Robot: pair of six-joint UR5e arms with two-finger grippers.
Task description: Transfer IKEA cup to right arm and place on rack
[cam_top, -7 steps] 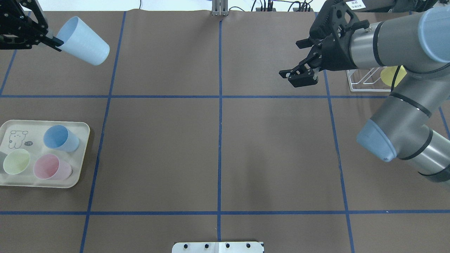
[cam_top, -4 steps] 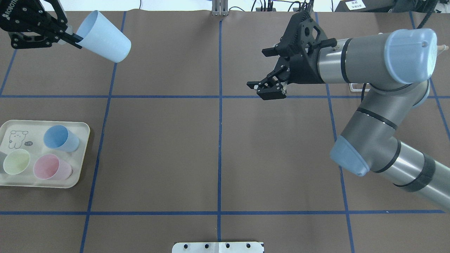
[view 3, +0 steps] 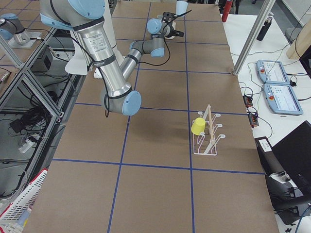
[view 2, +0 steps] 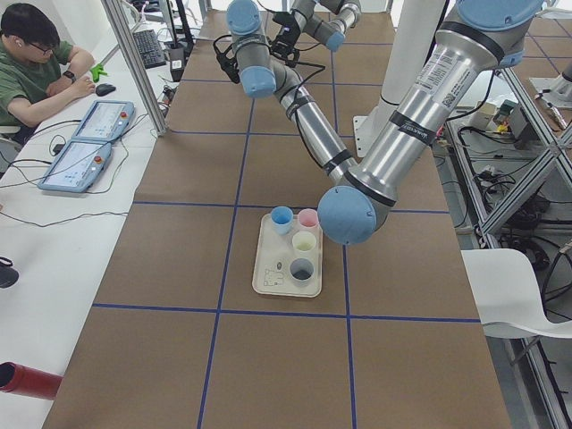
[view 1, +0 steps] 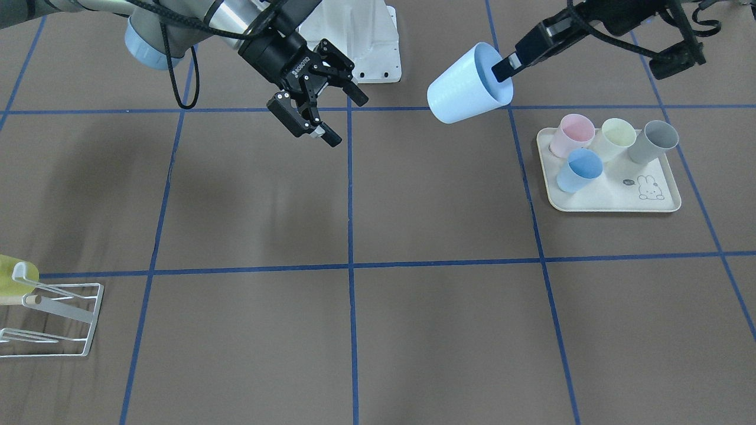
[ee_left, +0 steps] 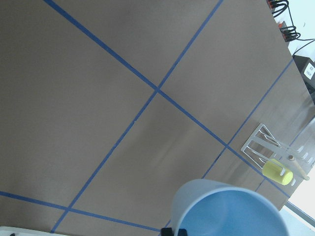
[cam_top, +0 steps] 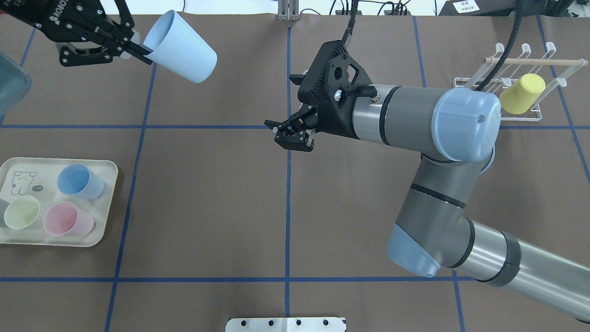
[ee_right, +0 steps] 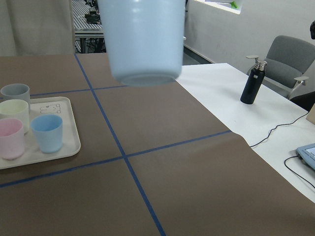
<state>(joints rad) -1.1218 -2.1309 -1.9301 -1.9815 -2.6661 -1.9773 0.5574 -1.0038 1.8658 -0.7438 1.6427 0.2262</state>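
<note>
partly, the white wire rack point(cam_top: 544, 61) with its pale wooden rod is covered in the overhead view by the light-blue elbow cap of the grey-silver right arm point(cam_top: 410, 117). in the front-facing view it is cut off at the frame's edge. a yellow plastic cup point(cam_top: 522, 94) is seen hung on it. of the grey cup point(view 1: 652, 140) on the cream rectangular tray point(cam_top: 105, 207), only a sliver is caught at the overhead view's left edge. beside it on the tray stand a blue cup point(cam_top: 78, 181), a pale green cup point(cam_top: 20, 212) and a pink cup point(cam_top: 67, 219).

the pale blue plastic cup point(cam_top: 182, 46) is held tilted in the air over the far left part of the worktop, its base turned toward the centre. its rim is pinched by the left gripper point(cam_top: 143, 54), one finger inside and one outside. in the left wrist view only the cup's mouth and a scrap of black finger are shown. in the right wrist view the cup's top is cut off. the right gripper point(cam_top: 286, 133) is spread wide above the centre line, well apart from the cup.

the worktop point(cam_top: 207, 207) is covered in brown paper and divided into squares by blue tape. beyond its far edge a person is seated at a white desk point(view 2: 54, 223) with two tablet-like control panels point(view 2: 85, 147). a black bottle point(ee_right: 251, 83) and a grey chair point(ee_right: 290, 54) are also seen there.
</note>
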